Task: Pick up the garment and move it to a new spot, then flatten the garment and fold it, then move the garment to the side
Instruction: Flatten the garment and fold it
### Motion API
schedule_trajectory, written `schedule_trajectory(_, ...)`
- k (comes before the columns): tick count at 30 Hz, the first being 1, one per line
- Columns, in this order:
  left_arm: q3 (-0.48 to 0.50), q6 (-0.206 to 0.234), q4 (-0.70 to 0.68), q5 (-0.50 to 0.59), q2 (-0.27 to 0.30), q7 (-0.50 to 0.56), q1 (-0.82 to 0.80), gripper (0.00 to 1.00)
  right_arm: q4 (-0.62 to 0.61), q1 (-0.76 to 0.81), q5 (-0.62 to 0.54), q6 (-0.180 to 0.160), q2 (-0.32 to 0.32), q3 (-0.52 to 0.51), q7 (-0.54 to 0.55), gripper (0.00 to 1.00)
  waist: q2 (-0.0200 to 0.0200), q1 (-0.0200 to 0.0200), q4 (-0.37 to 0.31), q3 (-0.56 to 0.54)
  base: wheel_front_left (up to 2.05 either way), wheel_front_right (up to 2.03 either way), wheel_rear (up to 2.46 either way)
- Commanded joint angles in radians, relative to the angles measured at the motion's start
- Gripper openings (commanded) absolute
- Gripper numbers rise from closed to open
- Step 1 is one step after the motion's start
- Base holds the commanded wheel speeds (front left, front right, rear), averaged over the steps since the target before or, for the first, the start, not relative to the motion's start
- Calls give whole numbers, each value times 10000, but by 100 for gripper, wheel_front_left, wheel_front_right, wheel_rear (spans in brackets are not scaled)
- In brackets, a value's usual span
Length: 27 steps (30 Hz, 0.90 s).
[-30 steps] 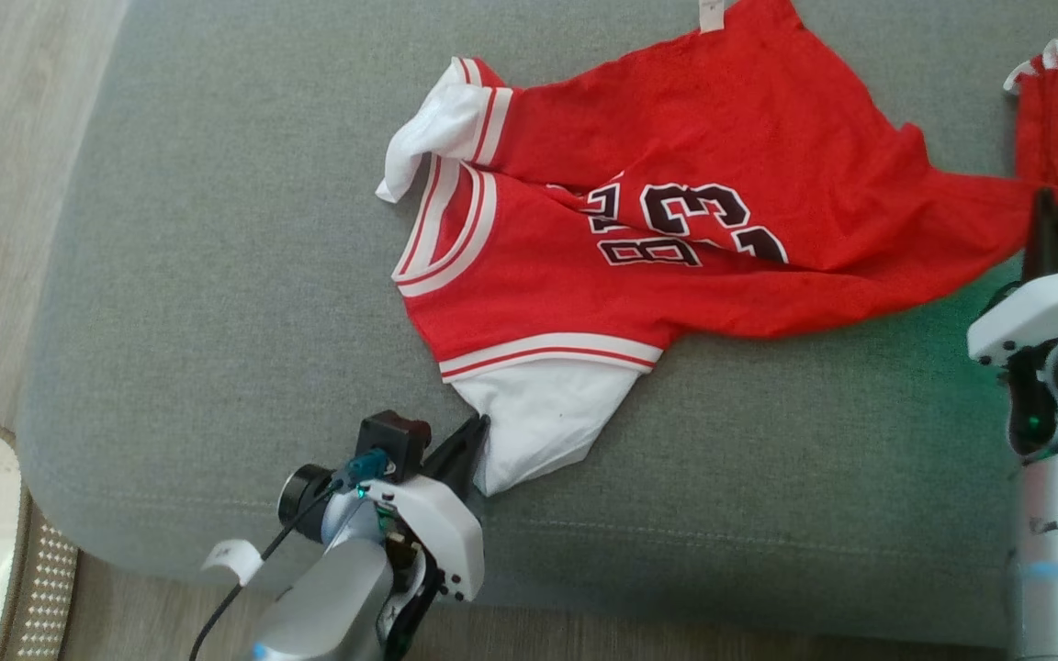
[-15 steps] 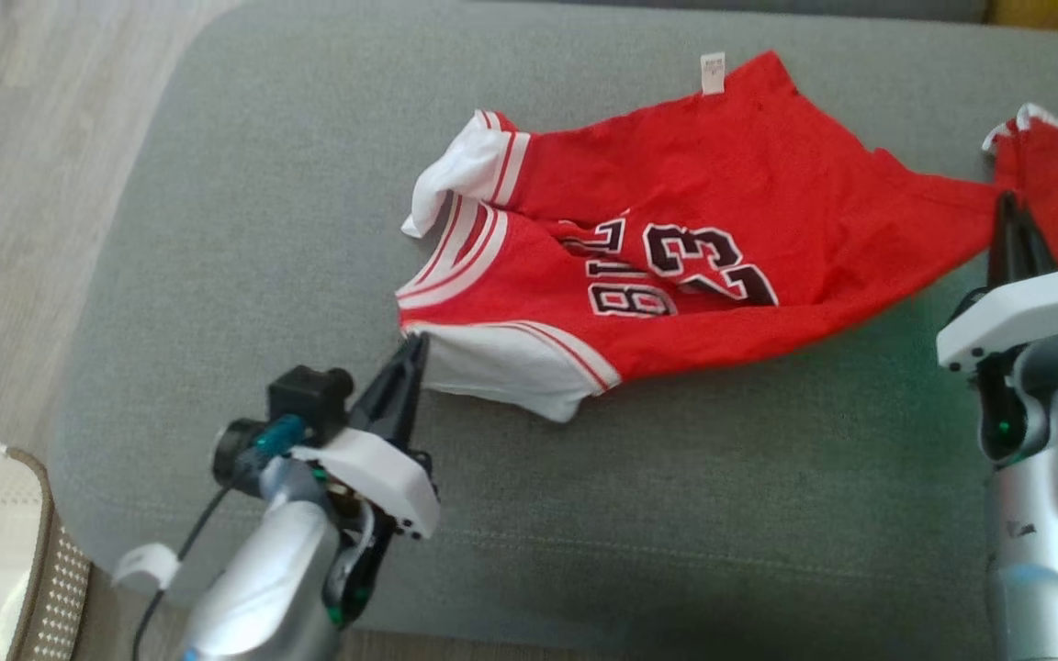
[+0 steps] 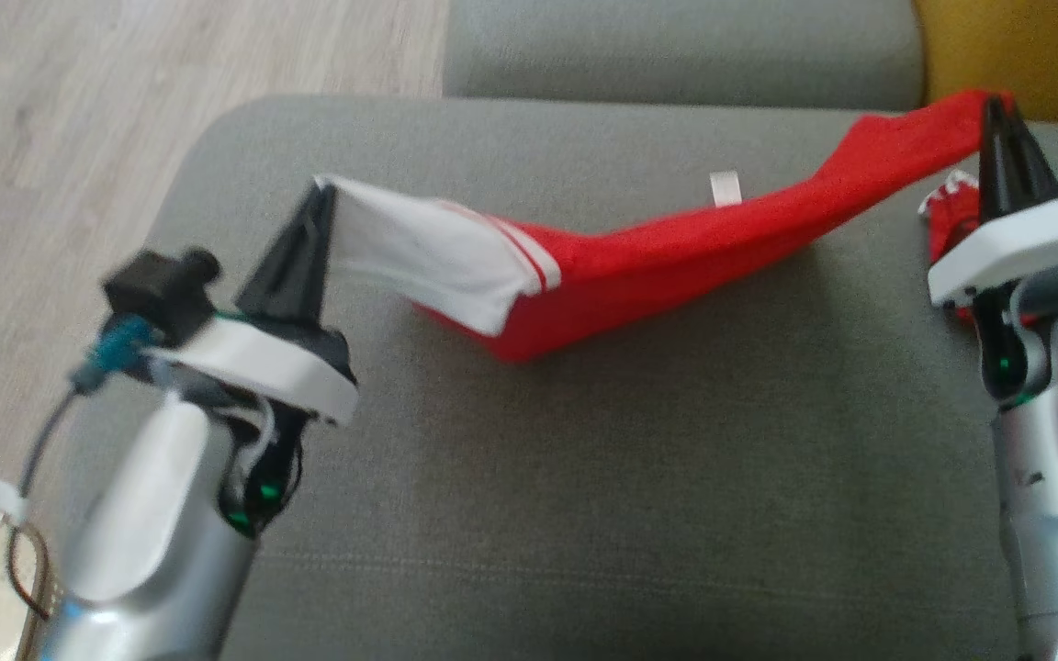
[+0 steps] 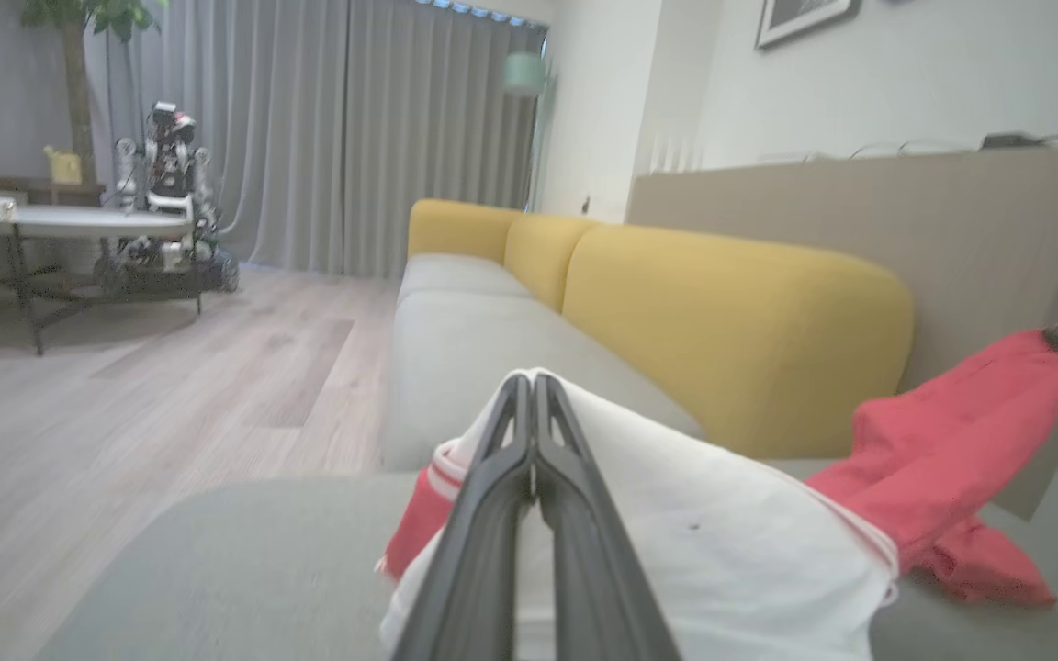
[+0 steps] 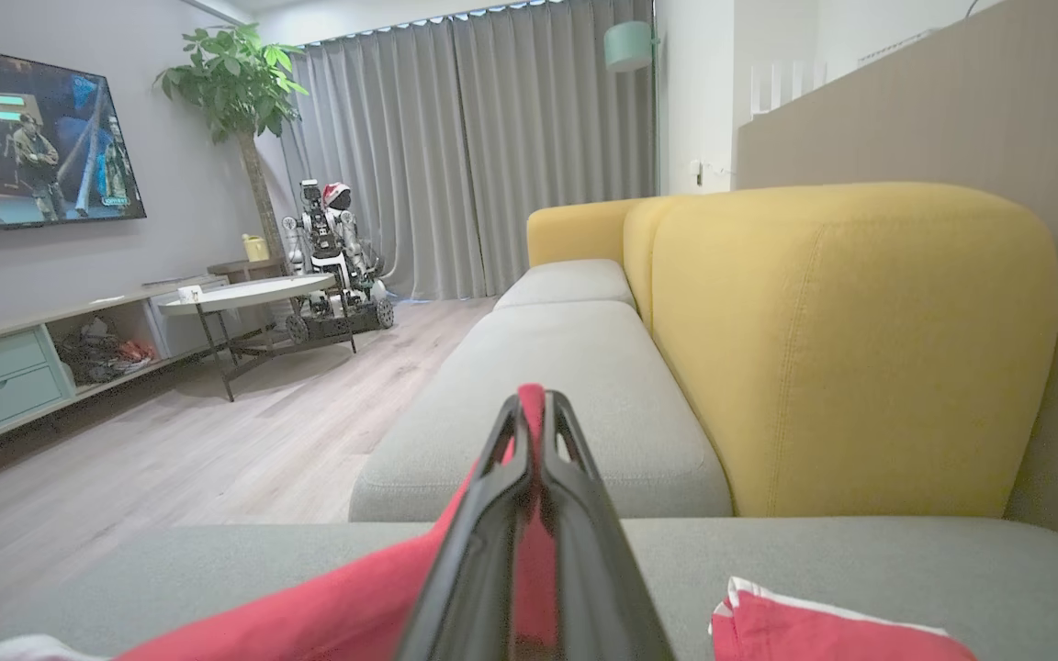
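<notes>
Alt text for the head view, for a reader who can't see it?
The left gripper and right gripper, both shut, hold a red and white jersey stretched between them over a grey sofa seat, sagging in the middle; the left pinches its white end, the right its red end.

Garment [image 3: 658, 262], centre frame, is soft matt cloth, red with white panels; seat cushion [image 3: 630, 477] beneath is coarse-woven grey matt fabric; floor [image 3: 79, 110], upper left, is pale wood-grain plank with a low sheen; left forearm [image 3: 143, 532], lower left, has a smooth semi-gloss silver shell, and left gripper [image 3: 320, 191] matt black fingers [image 3: 295, 262].
</notes>
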Motion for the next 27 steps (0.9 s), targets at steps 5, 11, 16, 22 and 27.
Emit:
schedule_trajectory(5,1101,254,-1881,-685,461,652,-919,0,-976,-979,-182,-2,-108,506,823,0,0,0,-305,-700,0,0,0)
schedule_trajectory(11,1615,819,-3491,-1264,573,1743,-1247,0,-2365,-1157,-414,-2,32,-56,2156,0,0,0,-387,-845,0,0,0)
schedule_trajectory(16,1681,1140,-3830,-1368,930,2986,-1887,0,-3414,-1363,-781,-2,422,-612,3709,0,0,0,-424,-435,0,0,0)
schedule_trajectory(22,1868,1120,-2404,-1957,890,4176,-4173,0,-2976,-3538,-765,-2,701,-800,4896,0,0,0,-530,1455,0,0,0)
schedule_trajectory(27,1985,859,247,-1782,614,3823,-7862,0,-556,-7467,-815,-2,761,-855,3759,0,0,0,-611,3662,0,0,0)
